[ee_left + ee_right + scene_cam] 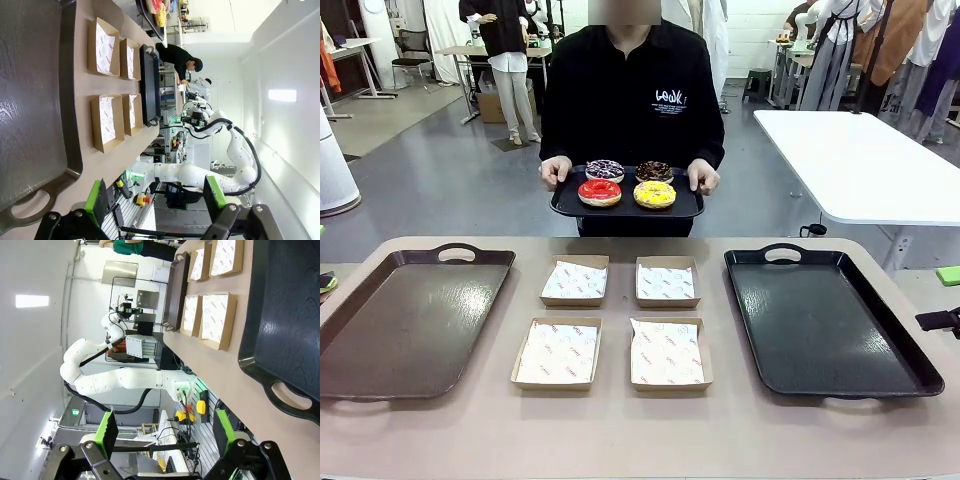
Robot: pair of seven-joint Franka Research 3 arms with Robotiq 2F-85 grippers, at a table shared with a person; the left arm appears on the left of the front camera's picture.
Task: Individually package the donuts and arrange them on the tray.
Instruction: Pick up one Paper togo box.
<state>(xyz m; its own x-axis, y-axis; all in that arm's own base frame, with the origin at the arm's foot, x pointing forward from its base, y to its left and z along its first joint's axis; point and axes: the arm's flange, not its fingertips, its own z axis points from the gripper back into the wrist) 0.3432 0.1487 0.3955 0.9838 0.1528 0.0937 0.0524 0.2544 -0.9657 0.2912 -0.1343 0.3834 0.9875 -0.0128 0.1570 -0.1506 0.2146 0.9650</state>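
Four donuts lie on a small black tray (pixel 626 208) that a person holds in both hands beyond the table's far edge: purple-white sprinkled (pixel 605 169), chocolate sprinkled (pixel 654 170), red (pixel 599 192) and yellow (pixel 654 194). A big brown tray (pixel 405 320) lies at the table's left and a big black tray (pixel 825 320) at its right. My left gripper (pixel 155 192) hangs open past the brown tray's (pixel 35 100) handle end, holding nothing. My right gripper (pixel 165 426) is open too, off the black tray's (pixel 285 315) handle end.
Four open cardboard boxes lined with printed paper sit in a square between the big trays (pixel 574 280) (pixel 666 281) (pixel 557 352) (pixel 666 353). A white table (pixel 860 160) stands behind at the right.
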